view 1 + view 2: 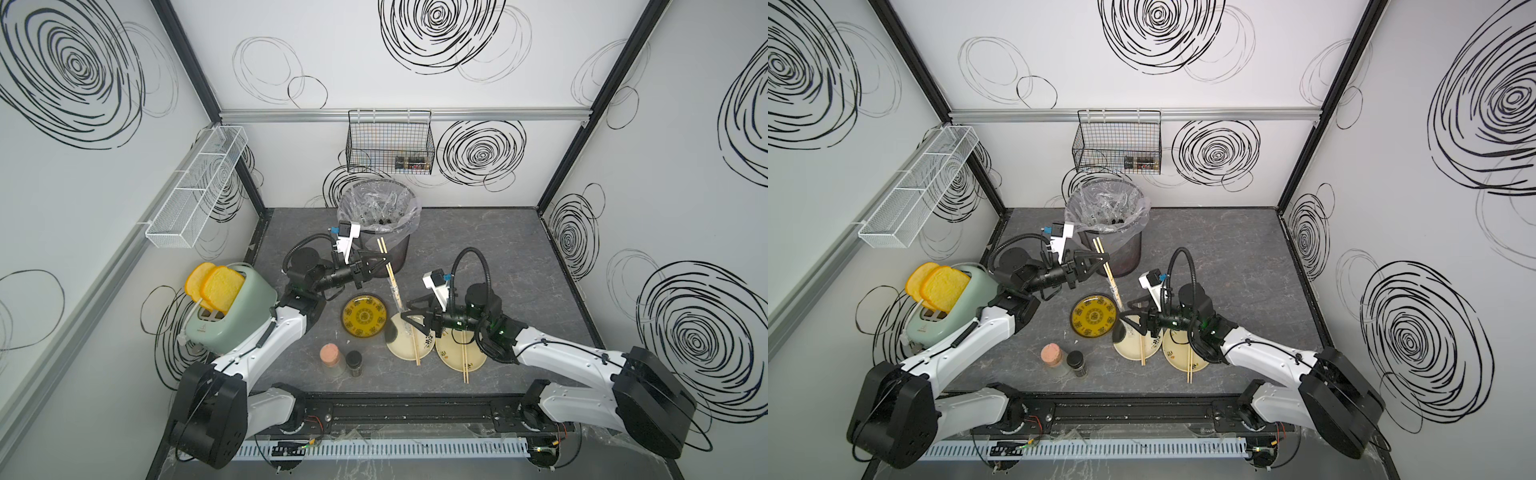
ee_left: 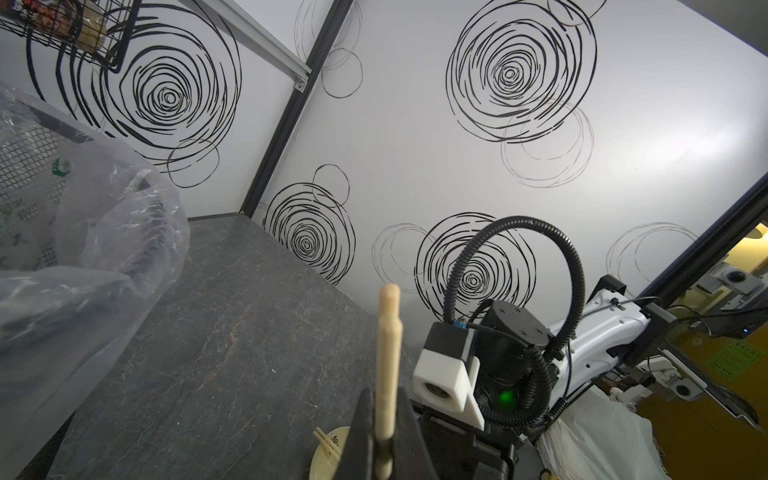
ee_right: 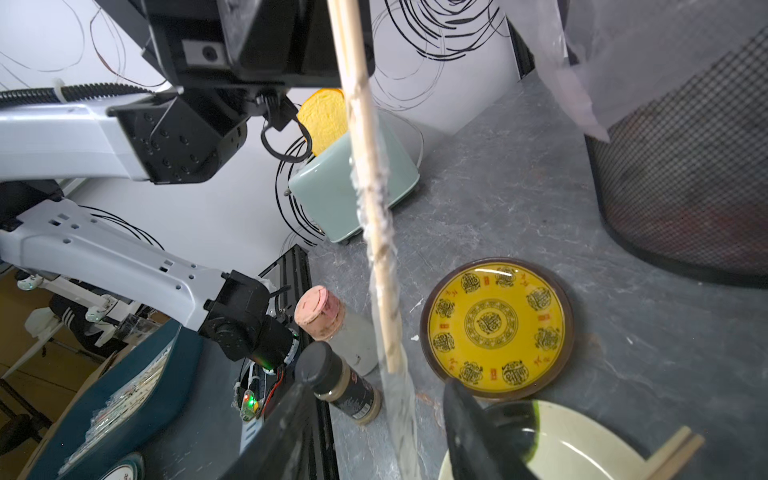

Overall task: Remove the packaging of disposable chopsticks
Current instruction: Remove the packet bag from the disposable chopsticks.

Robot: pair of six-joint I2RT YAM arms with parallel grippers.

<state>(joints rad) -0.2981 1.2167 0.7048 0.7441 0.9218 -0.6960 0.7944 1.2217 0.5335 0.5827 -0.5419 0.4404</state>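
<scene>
My left gripper [image 1: 388,261] is shut on one pair of disposable chopsticks [image 1: 382,247] and holds it slanted above the table in front of the bin. In the left wrist view the sticks [image 2: 388,353] rise from between the closed pads. The clear packaging [image 1: 397,297] still sleeves the pair's lower half and hangs past its tip. My right gripper [image 3: 386,436] is open around that loose sleeve end [image 3: 399,415], its fingers [image 3: 465,424] apart from the plastic. Two bare pairs lie on cream plates [image 1: 416,347] [image 1: 464,357].
A lined mesh bin [image 1: 380,216] holding crumpled plastic stands at the back. A yellow patterned plate [image 1: 365,319], a cork-topped jar [image 1: 330,355] and a dark-lidded jar [image 1: 354,360] sit mid-table. A green toaster [image 1: 232,307] with bread is at the left.
</scene>
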